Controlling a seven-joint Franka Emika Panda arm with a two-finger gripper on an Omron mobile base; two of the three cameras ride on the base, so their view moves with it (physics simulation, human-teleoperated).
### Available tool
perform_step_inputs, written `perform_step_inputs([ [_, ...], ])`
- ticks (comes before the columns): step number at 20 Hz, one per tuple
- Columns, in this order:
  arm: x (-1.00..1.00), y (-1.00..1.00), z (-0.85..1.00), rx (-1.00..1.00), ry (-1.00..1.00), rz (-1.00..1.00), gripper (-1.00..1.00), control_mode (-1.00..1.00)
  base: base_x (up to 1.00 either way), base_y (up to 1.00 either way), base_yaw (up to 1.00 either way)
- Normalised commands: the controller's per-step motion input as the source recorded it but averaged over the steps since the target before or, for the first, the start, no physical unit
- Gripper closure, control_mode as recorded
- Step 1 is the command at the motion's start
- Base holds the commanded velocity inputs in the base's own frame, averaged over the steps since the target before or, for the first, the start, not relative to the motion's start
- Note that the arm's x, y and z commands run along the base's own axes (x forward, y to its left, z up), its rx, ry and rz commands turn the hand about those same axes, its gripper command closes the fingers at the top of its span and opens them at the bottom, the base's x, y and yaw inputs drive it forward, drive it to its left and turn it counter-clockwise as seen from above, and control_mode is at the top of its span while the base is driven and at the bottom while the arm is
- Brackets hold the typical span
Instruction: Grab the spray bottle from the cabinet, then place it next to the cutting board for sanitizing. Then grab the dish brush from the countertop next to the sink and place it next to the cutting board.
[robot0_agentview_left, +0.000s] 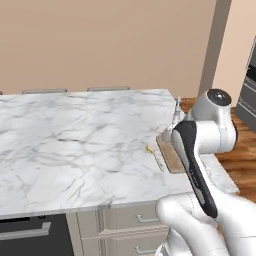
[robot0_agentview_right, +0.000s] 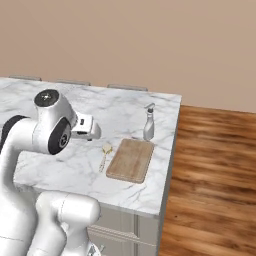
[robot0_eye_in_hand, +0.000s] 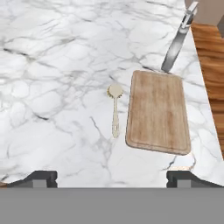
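the cutting board (robot0_eye_in_hand: 158, 112) lies flat near the corner of the marble table (robot0_eye_in_hand: 57, 65), and both things that go with it are already there. the spray bottle (robot0_agentview_right: 149, 123) stands upright at the board's far short edge, touching it or just beside it; the exact gap cannot be told. the dish brush (robot0_eye_in_hand: 115, 109) lies flat on the marble just beside one long edge of the board, roughly parallel to it, its round head toward the bottle's end and its thin handle pointing back toward the robot. the gripper (robot0_eye_in_hand: 111, 177) hovers above the table, looking down on the board and brush, its fingers (robot0_eye_in_hand: 41, 177) spread wide with nothing between them. judged from this layout, both placements look done. if the brush needed another pick, it looks light and stiff, but so thin and low on the stone that the tips would have to come almost to the surface; mid-handle, pinched across its width, seems the safest hold, since the head is wider and bristly. the bottle looks light, smooth and tall for its base, so easy to tip; its body below the tapered neck is the better place to grip.
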Motion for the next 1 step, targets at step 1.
perform_step_inputs([
  [1,-0.96,0.00,0.48,0.00,-0.08,0.00,-1.00,-1.00,0.00,0.00,0.00],
])
